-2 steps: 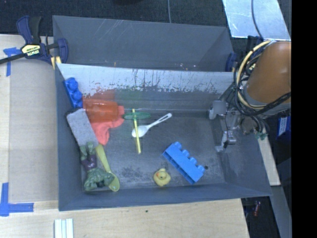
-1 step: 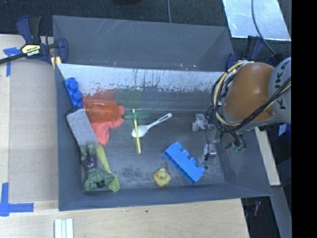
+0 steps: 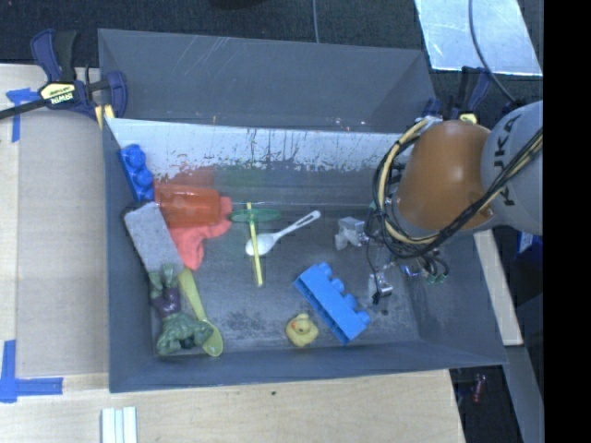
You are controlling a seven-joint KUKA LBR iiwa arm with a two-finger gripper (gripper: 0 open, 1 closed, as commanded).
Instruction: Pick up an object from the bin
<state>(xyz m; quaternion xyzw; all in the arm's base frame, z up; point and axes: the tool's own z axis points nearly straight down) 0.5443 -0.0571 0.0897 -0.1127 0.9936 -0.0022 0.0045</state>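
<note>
The end effector [image 3: 379, 289] hangs low over the right part of the grey bin [image 3: 268, 95], below the arm's rounded orange-brown cover [image 3: 441, 175] and a loop of cables. It is small, dark and partly lost among the cables, so I cannot tell whether it is apart or together, nor whether it touches the floor.

Nearest to it is a blue brick [image 3: 332, 301] with studs on top, lying slantwise on the bin floor just to its left. The brick's right end comes close to the end effector, but contact cannot be made out. A small grey piece [image 3: 349, 233] sits up and to the left of the end effector, and its kind is hard to tell. A little yellow toy [image 3: 301, 329] lies beside the brick's lower left end, near the front wall.

Toward the middle lie a white spoon [image 3: 279, 233] and a yellow stick [image 3: 255, 252] with a green part across its top.

Along the left wall things crowd together:
- a blue toy [image 3: 135, 171] at the back
- a red and pink lump [image 3: 192, 215]
- a grey block [image 3: 150, 235]
- a green and purple heap [image 3: 175, 317] at the front, its separate pieces unclear
</note>
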